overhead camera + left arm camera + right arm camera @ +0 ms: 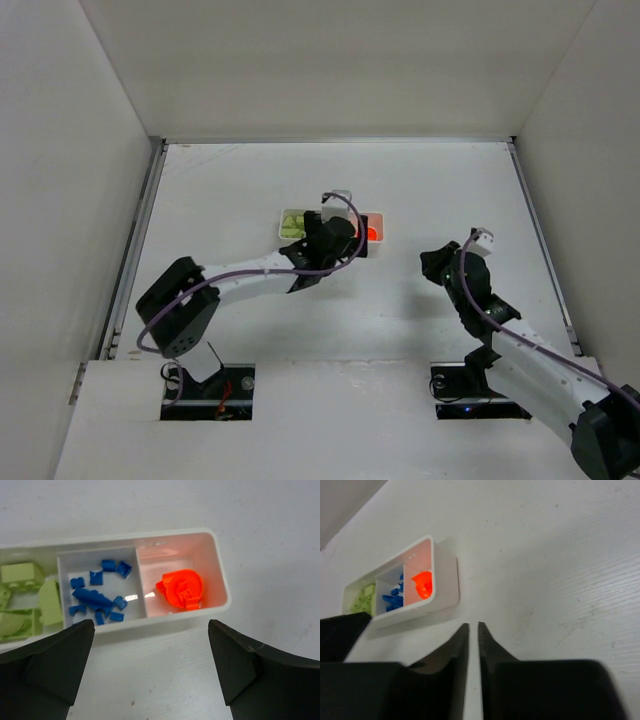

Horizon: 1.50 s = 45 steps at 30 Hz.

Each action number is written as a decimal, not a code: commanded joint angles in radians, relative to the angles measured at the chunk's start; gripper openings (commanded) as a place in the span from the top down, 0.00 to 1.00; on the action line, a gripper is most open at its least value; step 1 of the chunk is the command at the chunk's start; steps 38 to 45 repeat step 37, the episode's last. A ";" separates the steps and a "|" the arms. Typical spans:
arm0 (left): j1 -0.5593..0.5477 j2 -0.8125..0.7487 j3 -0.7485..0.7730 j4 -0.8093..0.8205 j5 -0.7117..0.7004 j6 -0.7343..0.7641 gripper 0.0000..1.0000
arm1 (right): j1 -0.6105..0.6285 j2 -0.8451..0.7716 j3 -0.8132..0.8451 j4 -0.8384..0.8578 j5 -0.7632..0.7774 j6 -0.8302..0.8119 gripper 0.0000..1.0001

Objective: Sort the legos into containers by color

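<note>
The white tray (220, 578) has three compartments in a row. Light green legos (22, 600) fill the left one, several small blue legos (96, 598) lie in the middle one, and an orange lego (181, 588) lies in the right one. My left gripper (150, 655) is open and empty, above bare table just in front of the tray. In the top view it (335, 250) covers the tray's middle. My right gripper (473, 627) is shut and empty, low over the table to the right of the tray (447, 577).
White walls enclose the table on the left, back and right. In the top view the right arm (500, 325) reaches in from the near right, and the left arm (230, 285) stretches from the near left toward the tray (284, 216).
</note>
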<state>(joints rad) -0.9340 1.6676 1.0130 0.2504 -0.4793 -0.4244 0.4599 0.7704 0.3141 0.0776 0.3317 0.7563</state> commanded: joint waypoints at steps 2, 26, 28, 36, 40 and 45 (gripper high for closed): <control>0.025 -0.227 -0.146 -0.022 -0.060 -0.050 0.00 | 0.024 -0.065 -0.020 0.019 0.007 0.003 0.95; 0.378 -1.109 -0.582 -0.654 -0.091 -0.370 0.00 | 0.012 -0.172 -0.144 0.001 0.155 0.057 0.47; 0.380 -1.106 -0.596 -0.631 -0.094 -0.369 0.00 | 0.010 -0.131 -0.141 0.022 0.152 0.051 0.44; 0.415 -1.105 -0.639 -0.588 -0.085 -0.373 0.00 | 0.075 0.016 -0.084 0.057 0.187 0.014 0.36; 0.419 -1.094 -0.634 -0.586 -0.088 -0.370 0.00 | 0.085 0.029 -0.078 0.051 0.205 0.014 0.34; 0.419 -1.094 -0.634 -0.586 -0.088 -0.370 0.00 | 0.085 0.029 -0.078 0.051 0.205 0.014 0.34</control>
